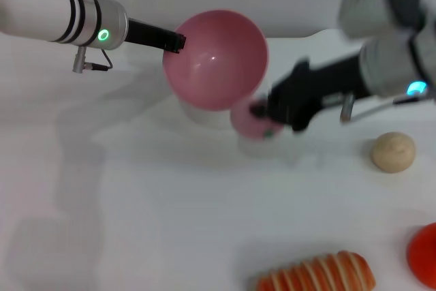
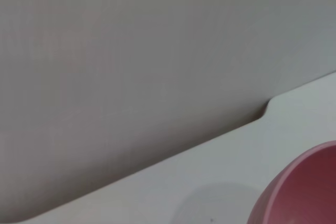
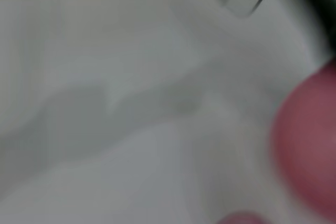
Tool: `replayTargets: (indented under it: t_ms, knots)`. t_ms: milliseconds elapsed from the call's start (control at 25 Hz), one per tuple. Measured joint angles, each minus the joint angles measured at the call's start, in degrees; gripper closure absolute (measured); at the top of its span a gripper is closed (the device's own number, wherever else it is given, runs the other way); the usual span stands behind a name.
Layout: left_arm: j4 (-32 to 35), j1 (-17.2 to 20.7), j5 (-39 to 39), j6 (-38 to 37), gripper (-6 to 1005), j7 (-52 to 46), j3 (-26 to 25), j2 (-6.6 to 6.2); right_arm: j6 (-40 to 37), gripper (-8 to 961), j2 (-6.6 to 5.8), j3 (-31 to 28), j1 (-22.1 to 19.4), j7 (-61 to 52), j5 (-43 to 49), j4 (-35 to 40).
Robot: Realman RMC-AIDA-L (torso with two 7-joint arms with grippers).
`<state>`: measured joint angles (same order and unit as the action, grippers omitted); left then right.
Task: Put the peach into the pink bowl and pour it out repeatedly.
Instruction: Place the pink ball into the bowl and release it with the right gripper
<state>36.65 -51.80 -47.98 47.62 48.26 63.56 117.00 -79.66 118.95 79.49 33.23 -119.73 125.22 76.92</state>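
Note:
In the head view my left gripper [image 1: 178, 41] is shut on the rim of the pink bowl [image 1: 215, 59] and holds it lifted and tipped, its hollow facing the camera with nothing inside. Just below the bowl's lower right edge is the peach [image 1: 246, 120], with my right gripper [image 1: 262, 112] shut on it a little above the white table [image 1: 136, 202]. The left wrist view catches only a piece of the pink bowl [image 2: 304, 192]. A pink blur in the right wrist view is the pink bowl [image 3: 310, 145].
A beige round ball [image 1: 393, 152] lies at the right. A red round object [image 1: 424, 253] sits at the lower right corner. A striped orange bread-like toy [image 1: 319, 274] lies along the front edge. The table's far edge runs behind the bowl.

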Motion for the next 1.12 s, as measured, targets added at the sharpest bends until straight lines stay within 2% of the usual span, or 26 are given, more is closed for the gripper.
replayTargets:
  t_ms: [80, 320, 480, 680, 1040, 1120]
  knots:
    - [-0.26, 0.02, 0.02, -0.01, 951, 0.1, 0.08, 0.06, -0.17, 910, -0.12, -5.1, -0.03, 1.01, -5.07, 3.83]
    - [-0.29, 0.38, 0.08, 0.33, 951, 0.13, 0.18, 0.15, 2.62, 885, -0.19, -9.89, -0.45, 5.99, -13.68, 6.0]
    - [-0.23, 0.46, 0.09, 0.84, 951, 0.15, 0.2, 0.26, 8.73, 869, -0.16, -8.94, -0.6, 7.38, -14.75, 3.89]
    - [-0.04, 0.44, 0.1, 1.62, 951, 0.16, 0.25, 0.32, 16.69, 848, -0.09, -5.88, 0.47, 10.3, -15.03, -3.26]
    - [0.24, 0.08, 0.08, 2.22, 951, 0.2, 0.46, 0.4, 22.4, 811, 0.03, -2.29, 1.19, 12.33, -15.15, -6.72]
    - [0.25, 0.07, 0.09, 2.23, 951, 0.23, 0.51, 0.41, 23.06, 655, 0.04, -1.91, 1.05, 12.36, -15.19, -6.74]
